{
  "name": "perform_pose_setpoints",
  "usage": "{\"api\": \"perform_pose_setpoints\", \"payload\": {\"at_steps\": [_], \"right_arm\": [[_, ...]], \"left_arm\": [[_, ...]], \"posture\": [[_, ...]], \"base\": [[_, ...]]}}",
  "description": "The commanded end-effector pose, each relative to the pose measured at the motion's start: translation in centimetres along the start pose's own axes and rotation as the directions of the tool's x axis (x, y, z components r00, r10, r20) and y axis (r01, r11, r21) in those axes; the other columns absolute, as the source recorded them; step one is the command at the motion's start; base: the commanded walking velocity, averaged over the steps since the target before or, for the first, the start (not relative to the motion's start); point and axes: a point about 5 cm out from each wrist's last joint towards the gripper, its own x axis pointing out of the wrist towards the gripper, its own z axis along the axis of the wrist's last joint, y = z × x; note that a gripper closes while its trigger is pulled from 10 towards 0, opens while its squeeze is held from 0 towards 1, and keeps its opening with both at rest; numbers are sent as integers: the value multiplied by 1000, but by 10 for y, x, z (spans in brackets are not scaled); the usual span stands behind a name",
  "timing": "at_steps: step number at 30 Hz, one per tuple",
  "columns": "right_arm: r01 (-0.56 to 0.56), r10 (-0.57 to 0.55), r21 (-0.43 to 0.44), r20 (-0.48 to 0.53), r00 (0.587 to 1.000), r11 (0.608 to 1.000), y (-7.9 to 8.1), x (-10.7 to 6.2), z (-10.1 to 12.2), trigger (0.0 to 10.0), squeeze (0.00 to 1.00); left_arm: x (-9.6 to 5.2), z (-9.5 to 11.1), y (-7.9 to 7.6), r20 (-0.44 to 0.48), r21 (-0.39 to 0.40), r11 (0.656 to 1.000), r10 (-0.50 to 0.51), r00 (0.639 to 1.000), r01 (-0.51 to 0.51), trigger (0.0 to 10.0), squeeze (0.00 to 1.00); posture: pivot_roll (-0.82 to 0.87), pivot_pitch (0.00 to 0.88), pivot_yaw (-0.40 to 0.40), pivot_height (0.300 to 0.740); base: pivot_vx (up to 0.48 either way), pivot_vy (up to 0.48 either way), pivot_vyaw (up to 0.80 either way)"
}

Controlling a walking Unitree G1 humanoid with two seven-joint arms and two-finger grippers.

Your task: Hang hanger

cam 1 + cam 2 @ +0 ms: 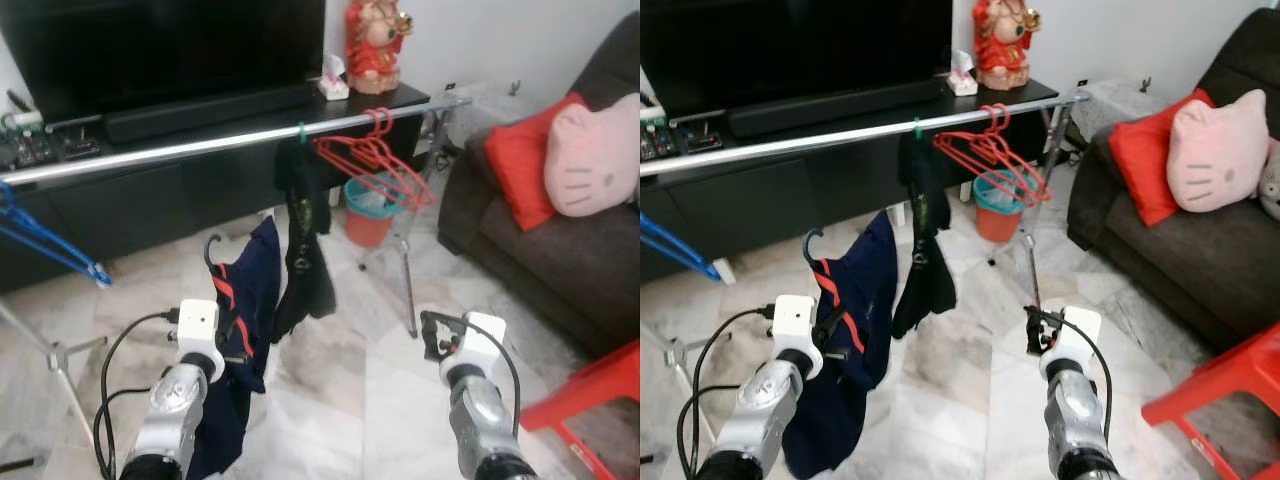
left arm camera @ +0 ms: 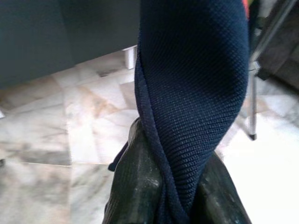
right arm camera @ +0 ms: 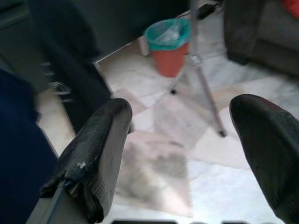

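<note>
A silver clothes rail runs across in front of the TV cabinet. On it hang a black garment on a green hook and several empty red hangers. My left gripper is low at the left, below the rail. It is shut on a navy garment with red stripes, which sits on a black hanger whose hook points up. In the left wrist view the navy cloth is pinched between the fingers. My right gripper is open and holds nothing, with its fingers wide apart.
A blue hanger hangs at the far left. An orange bin with a teal liner stands by the rack's leg. A dark sofa with red and pink cushions is on the right, and a red stool is at the lower right.
</note>
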Motion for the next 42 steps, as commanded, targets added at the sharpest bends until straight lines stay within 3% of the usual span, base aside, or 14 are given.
{"api": "perform_pose_setpoints", "payload": {"at_steps": [1, 12, 36, 42], "right_arm": [[28, -28, -9, 10, 1000, 1000, -10, 0, 4, 10000, 0], [32, -32, -7, 17, 999, 999, -10, 0, 4, 10000, 0], [28, -28, -13, 16, 999, 1000, -9, -2, 1, 10000, 0], [47, -54, -69, -104, 993, 997, -21, -10, -19, 10000, 0]], "left_arm": [[5, 9, -6, 29, -7, 1000, -17, 999, 18, 10000, 0], [5, 9, -6, 31, -7, 1000, -20, 999, 21, 10000, 0], [4, 10, -13, 44, -13, 999, -39, 998, 39, 10000, 0], [5, 12, -10, 48, -9, 1000, -26, 999, 26, 10000, 0]], "posture": [[0, 0, -33, 740], [0, 0, -32, 740], [1, 0, -32, 740], [-2, 0, -35, 740]], "base": [[0, 289, 0], [0, 288, 0], [29, 0, 0], [357, 0, 0]]}}
